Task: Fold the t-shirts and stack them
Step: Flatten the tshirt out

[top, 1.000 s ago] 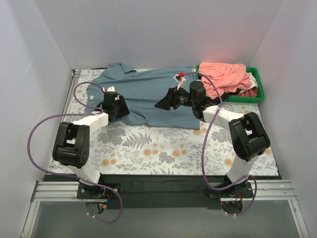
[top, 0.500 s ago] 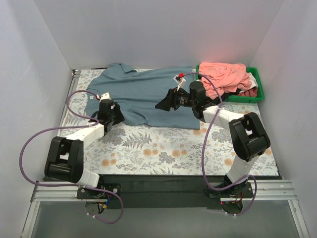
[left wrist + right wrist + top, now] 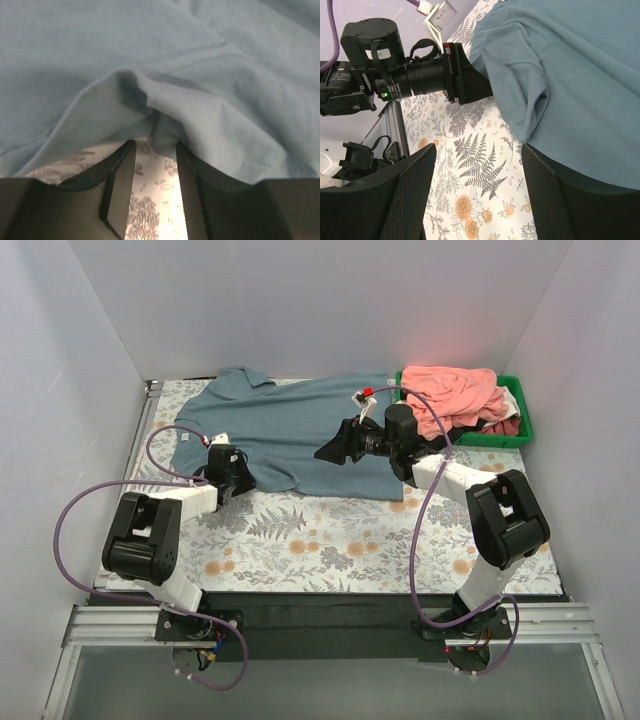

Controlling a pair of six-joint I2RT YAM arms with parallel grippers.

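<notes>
The large grey-blue collared t-shirt [image 3: 300, 425] lies spread across the back of the table. My left gripper [image 3: 240, 478] is low at its near-left hem and is closing. In the left wrist view [image 3: 155, 150] a raised fold of the hem [image 3: 162, 132] sits right at the fingertips, with the table cover showing between the fingers. My right gripper [image 3: 322, 451] hovers over the shirt's near middle, open wide and empty. In the right wrist view [image 3: 479, 147] it looks down on the shirt's edge [image 3: 570, 75]. Salmon-pink shirts [image 3: 455, 390] are heaped in the bin.
A green bin [image 3: 520, 436] stands at the back right, with white and dark red cloth under the pink pile. The floral table cover [image 3: 330, 535] fills the near half. White walls close in on three sides. The left arm's wrist [image 3: 415, 80] shows in the right wrist view.
My left gripper has slid a little nearer and lower along the shirt's near-left hem, and its arm has shifted. The right arm and the shirt have hardly moved.
</notes>
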